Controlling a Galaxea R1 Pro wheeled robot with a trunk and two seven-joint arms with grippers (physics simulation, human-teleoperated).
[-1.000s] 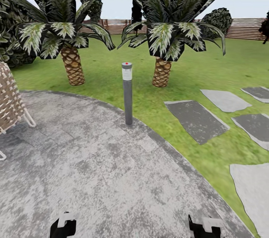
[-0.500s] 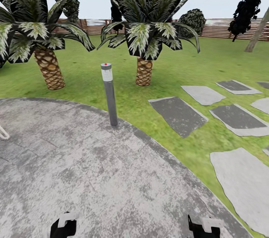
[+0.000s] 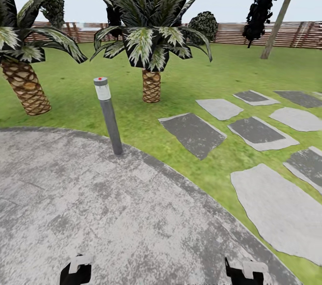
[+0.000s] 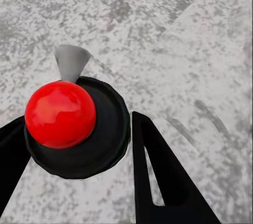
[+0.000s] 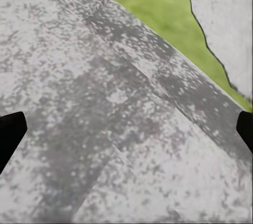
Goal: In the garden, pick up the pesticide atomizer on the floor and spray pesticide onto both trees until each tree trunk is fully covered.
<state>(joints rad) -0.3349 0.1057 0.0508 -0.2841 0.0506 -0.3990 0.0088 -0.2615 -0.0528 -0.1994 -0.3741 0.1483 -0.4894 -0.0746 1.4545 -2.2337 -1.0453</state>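
Note:
In the left wrist view a pesticide atomizer point(image 4: 74, 129), a black round body with a red ball top and a grey cone nozzle, sits between the two black fingers of my left gripper point(image 4: 79, 119), which is shut on it over grey paving. My right gripper point(image 5: 126, 129) is open, with bare paving between its fingers. In the head view both grippers, left point(image 3: 76, 271) and right point(image 3: 243, 271), sit low at the bottom edge. A tall tree with a pale, leaning trunk point(image 3: 278, 19) stands far off at the back right by the fence. No white specks show.
I stand on a round grey paved patio point(image 3: 112, 213). A grey bollard lamp point(image 3: 108, 115) stands at its edge. Two short palms point(image 3: 151, 84) point(image 3: 27, 90) grow on the lawn point(image 3: 214, 75). Stepping stones point(image 3: 192, 132) lie to the right. A slat fence point(image 3: 268, 34) closes the back.
The head camera has swung to the right, so the whole scene has slid left. The wicker chair has left the picture and the pale-trunked tree has come in at the right.

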